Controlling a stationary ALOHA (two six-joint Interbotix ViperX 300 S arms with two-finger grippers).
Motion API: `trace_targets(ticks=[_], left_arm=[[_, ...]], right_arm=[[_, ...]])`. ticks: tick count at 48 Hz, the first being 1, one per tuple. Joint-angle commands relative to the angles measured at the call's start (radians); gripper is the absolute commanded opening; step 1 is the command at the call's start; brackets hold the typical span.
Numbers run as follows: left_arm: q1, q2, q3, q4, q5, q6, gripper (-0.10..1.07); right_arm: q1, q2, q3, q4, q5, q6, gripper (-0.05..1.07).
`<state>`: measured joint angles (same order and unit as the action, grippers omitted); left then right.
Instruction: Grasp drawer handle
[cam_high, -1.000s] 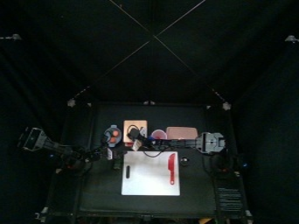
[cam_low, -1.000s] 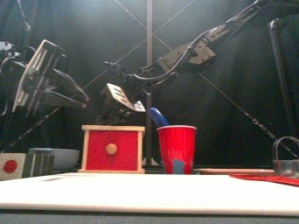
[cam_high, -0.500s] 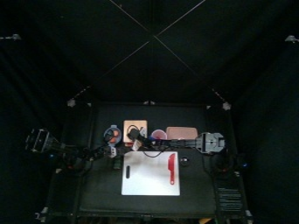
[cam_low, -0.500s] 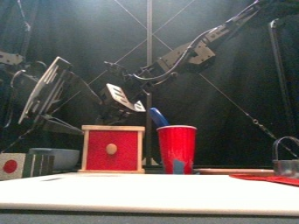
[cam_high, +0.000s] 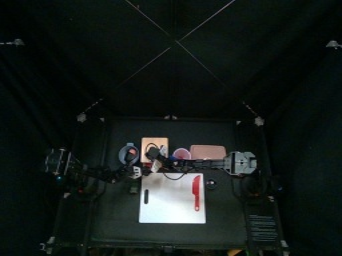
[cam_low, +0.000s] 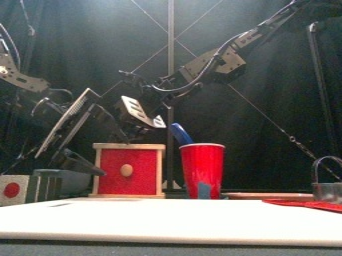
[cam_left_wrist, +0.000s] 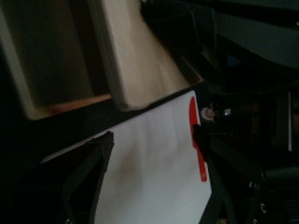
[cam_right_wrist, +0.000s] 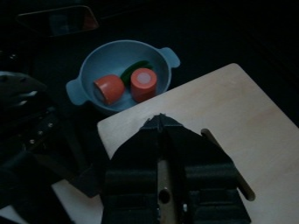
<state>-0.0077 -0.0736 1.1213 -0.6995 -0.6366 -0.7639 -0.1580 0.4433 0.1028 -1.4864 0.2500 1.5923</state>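
At the lower left of the front view stands the drawer box (cam_low: 130, 170), a small wooden cube with pale wood edges. Its front is red, with a pale round knob, the drawer handle (cam_low: 127, 170), in the very middle. From above, the same box (cam_high: 156, 146) shows as a light brown square near the back of the bench (cam_high: 227, 225), a little left of its middle.

The left pincer (cam_low: 70, 128) hangs tilted in the left part of the front view, just up and to the left of the box, not touching it. Its jaws are spread wide apart and hold nothing. In the left wrist view, pale wooden boards of the box (cam_left_wrist: 100, 66) fill the upper left, and the white board (cam_left_wrist: 146, 166) lies below.

The right arm reaches in from the upper right of the front view, and the right pincer (cam_low: 138, 109) hangs above the box (a bit to its right). In the right wrist view its jaws are nearly closed, with only a thin gap and nothing seen between them.

A red cup (cam_low: 202, 170) stands just right of the box, with something blue behind it. In the right wrist view a blue bowl (cam_right_wrist: 121, 74) holds two small red things. A red knife (cam_high: 197, 191) lies on the white board (cam_high: 171, 198).
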Motion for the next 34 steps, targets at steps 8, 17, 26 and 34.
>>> trace_targets(ticks=[8,17,26,34], left_arm=[[0.041,0.063,-0.049,0.003,0.000,0.015,1.03],[0.049,0.101,-0.075,0.002,0.000,0.037,1.03],[0.054,0.106,-0.086,-0.003,-0.012,0.072,1.03],[0.061,0.107,-0.086,-0.023,-0.017,0.100,1.03]], right_arm=[[0.006,0.021,0.002,0.008,-0.003,0.003,0.31],[0.008,0.021,0.002,0.008,-0.003,0.003,0.31],[0.012,0.021,0.003,0.023,-0.003,0.003,0.31],[0.015,0.021,0.002,0.031,-0.003,0.003,0.31]])
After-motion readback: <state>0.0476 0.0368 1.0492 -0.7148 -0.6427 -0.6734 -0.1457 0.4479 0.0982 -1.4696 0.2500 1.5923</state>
